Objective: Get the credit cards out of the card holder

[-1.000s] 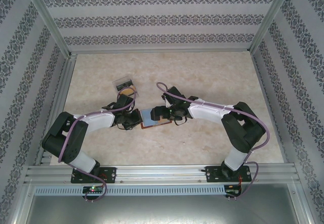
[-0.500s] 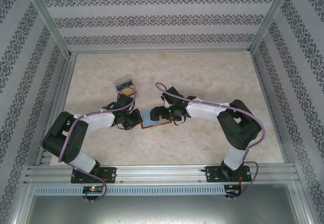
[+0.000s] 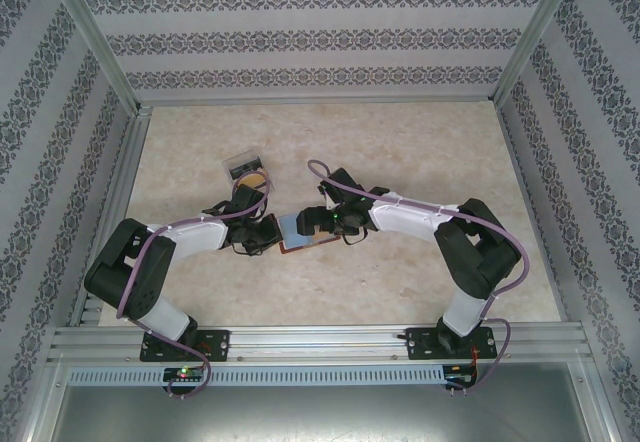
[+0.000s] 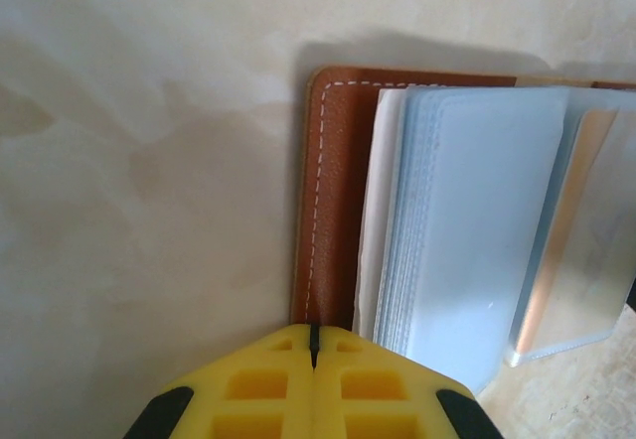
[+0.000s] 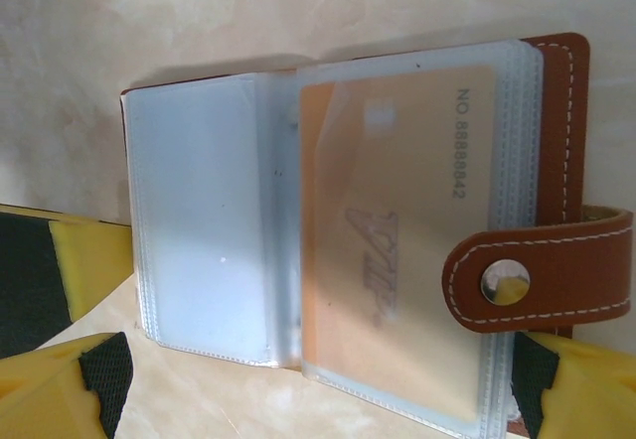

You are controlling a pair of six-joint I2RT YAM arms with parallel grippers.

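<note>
Beige marbled tabletop [image 3: 400, 152], striped wallpaper walls [image 3: 300, 42], brown card holder [image 3: 303, 234] open, left gripper [image 4: 313, 345] clenched, right gripper [image 5: 318, 369] spread wide.

Card holder [image 5: 564, 141]: brown leather-look, smooth, white stitching. Sleeves [image 5: 194, 220] inside it: frosted clear plastic, slightly glossy. Snap [image 5: 504, 282] on it: shiny metal. Table [image 4: 129, 161] under it: matt, marbled beige.

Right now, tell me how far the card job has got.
Done: the card holder lies open, strap unsnapped. In hand: the left gripper is shut at its leather edge; the right gripper stands open over the sleeves. Left: the gold card sits in its clear sleeve; I see others out in the clear box.
</note>
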